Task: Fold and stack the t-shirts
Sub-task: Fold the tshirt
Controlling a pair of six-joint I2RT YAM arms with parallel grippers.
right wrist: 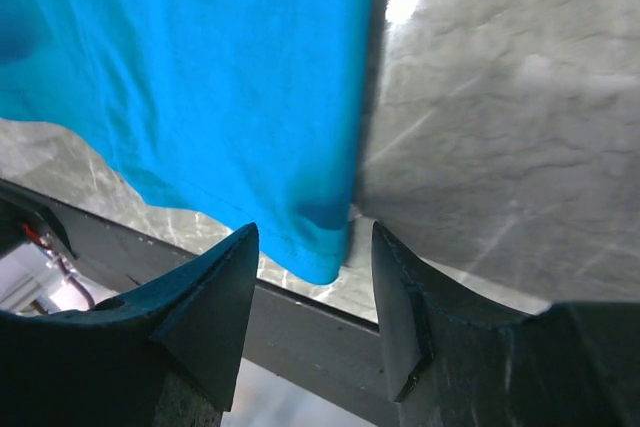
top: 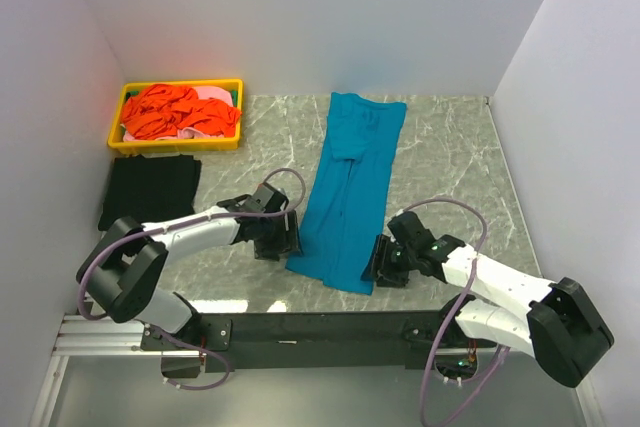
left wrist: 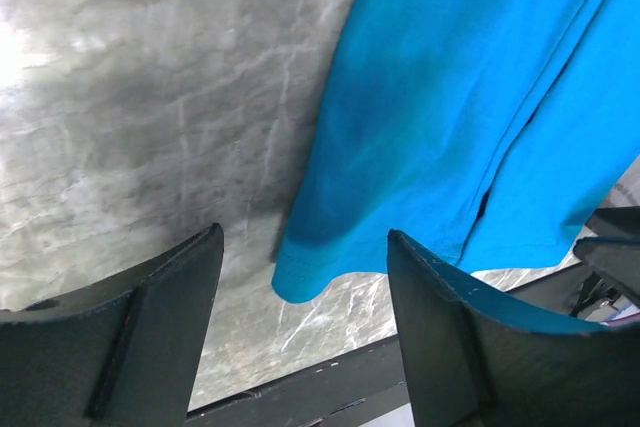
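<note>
Teal-blue shirt lay flat mid-worktop, folded lengthwise into a long narrow strip. It ran slightly diagonal, with the collar end far and the hem end close to the near edge. Some wrinkling at the far end. Black shirt lay folded flat at left, just in front of the yellow tray. Orange-red shirts were crumpled in the tray, with a pink one and a sliver of a green one beneath.

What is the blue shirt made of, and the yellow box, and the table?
Blue shirt: probably soft matte cloth; it folds and creases. Yellow box: looks like smooth hard plastic, with a stiff straight rim. Table: grey, veined like marble, with glare; maybe a print.
</note>
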